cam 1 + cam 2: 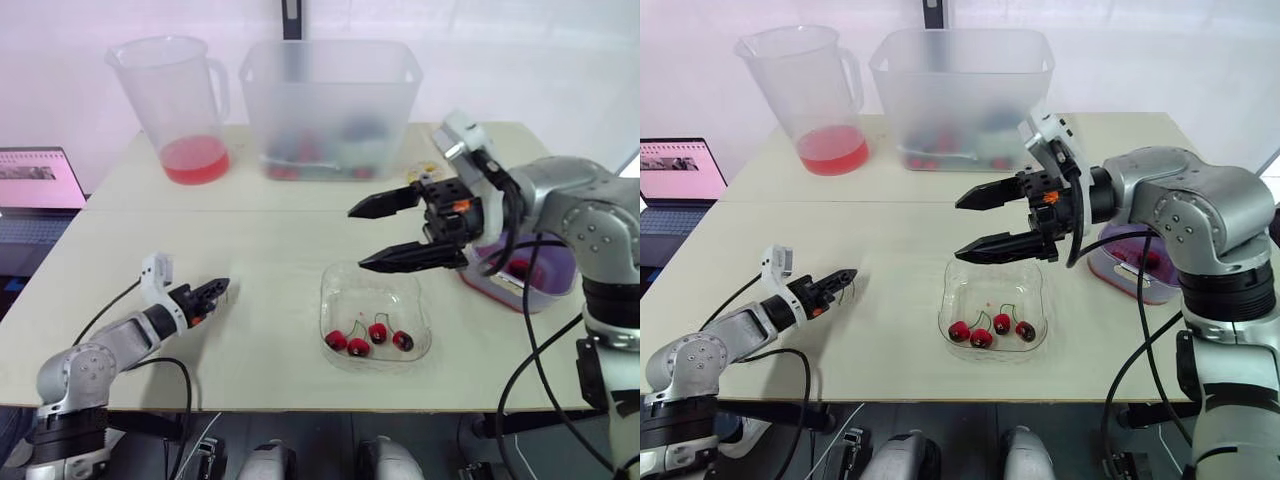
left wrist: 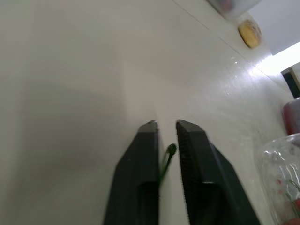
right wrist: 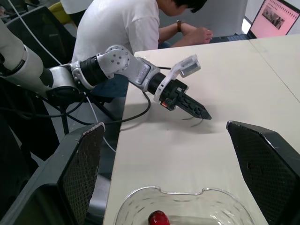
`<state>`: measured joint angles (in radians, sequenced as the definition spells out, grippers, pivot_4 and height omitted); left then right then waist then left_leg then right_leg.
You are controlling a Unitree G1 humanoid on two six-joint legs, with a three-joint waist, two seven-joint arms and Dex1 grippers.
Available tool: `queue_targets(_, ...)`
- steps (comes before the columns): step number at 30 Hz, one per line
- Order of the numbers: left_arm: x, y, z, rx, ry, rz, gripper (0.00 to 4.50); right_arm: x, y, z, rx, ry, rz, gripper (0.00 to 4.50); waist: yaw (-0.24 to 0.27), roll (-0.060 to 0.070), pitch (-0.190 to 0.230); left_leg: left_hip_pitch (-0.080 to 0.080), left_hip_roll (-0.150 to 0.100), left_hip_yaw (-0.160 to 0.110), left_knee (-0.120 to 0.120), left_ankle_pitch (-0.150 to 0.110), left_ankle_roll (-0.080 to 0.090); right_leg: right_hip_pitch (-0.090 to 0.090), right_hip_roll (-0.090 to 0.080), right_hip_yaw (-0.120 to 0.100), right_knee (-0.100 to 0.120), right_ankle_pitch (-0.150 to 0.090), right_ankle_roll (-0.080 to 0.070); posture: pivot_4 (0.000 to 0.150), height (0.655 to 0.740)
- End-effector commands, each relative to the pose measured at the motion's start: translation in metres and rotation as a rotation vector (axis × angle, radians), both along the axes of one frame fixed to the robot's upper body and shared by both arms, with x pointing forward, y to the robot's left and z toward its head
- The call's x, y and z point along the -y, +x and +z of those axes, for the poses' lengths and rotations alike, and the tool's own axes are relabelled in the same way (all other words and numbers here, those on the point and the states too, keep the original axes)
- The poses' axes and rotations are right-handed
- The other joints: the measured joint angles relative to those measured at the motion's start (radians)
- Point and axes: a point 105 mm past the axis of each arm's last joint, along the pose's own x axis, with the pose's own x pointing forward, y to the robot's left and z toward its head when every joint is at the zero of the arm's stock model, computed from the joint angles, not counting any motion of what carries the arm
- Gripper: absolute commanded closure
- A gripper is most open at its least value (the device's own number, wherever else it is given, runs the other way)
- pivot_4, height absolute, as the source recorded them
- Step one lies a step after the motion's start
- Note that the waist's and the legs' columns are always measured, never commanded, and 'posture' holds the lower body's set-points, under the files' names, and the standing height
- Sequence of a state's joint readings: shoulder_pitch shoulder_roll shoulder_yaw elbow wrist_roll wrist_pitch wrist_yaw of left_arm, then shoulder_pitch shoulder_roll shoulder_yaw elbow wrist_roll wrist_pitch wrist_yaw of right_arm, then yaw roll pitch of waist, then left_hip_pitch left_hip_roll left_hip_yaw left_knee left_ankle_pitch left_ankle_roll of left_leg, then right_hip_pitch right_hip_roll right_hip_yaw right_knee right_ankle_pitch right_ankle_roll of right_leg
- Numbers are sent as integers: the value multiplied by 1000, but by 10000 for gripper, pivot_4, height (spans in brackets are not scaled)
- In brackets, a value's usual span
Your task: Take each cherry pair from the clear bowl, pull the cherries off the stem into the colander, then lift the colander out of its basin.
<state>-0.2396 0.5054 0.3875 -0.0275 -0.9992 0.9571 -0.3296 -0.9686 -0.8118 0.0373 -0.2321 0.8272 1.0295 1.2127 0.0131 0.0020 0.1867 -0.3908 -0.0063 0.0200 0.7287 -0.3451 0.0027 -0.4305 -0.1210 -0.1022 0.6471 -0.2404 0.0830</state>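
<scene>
The clear bowl [image 1: 335, 280] sits at the table's front centre with several red cherries [image 1: 365, 338] on green stems inside. My right gripper [image 1: 356, 238] hovers high above the bowl's far rim, fingers spread wide open and empty. The purple colander [image 1: 548, 268] rests in its pink basin [image 1: 490, 285] to the right, partly hidden behind my right arm, with something red inside. At the front left, my left gripper [image 2: 165, 125] lies low over the table, shut on a bare green stem [image 2: 166, 159].
A jug [image 1: 180, 105] with red liquid and a large translucent bin [image 1: 330, 110] stand at the back. A laptop [image 1: 35, 180] lies off the table's left side. A small yellow disc [image 2: 250, 33] lies near the bin. A person [image 3: 136, 23] sits beyond the left side.
</scene>
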Motion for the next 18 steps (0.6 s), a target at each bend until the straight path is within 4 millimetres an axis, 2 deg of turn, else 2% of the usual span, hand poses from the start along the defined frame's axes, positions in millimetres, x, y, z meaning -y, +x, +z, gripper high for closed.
queue_targets(1,-18,3,14,40,-5,63,22006,0,-2,5,44,6,5,0,0,0,0,0,0,0,0,0,0,0,0,0,0,0,0,1500,6886)
queue_targets(5,-33,4,31,84,-35,116,2533,0,-1,6,43,8,9,0,-1,0,0,0,0,0,0,0,0,0,-1,0,0,0,0,1500,6886)
queue_targets(6,-36,3,36,97,-35,124,1158,1,-1,6,42,7,10,0,-1,0,0,0,0,0,0,0,0,0,-1,0,0,0,0,1500,6886)
queue_targets(10,-50,-7,59,144,-23,137,1158,4,-1,7,36,-2,18,0,-2,0,0,0,0,0,0,0,0,0,-1,0,0,0,0,1500,6886)
queue_targets(15,-72,-35,100,226,74,36,1158,12,0,5,17,-33,11,0,-6,-3,2,-1,1,0,-1,0,0,-2,-1,0,0,0,0,1500,6886)
queue_targets(18,-71,-58,122,293,167,-107,1158,20,7,0,28,-78,-50,0,-7,-3,2,-1,0,1,-2,0,-1,-3,-2,0,0,0,0,1500,6886)
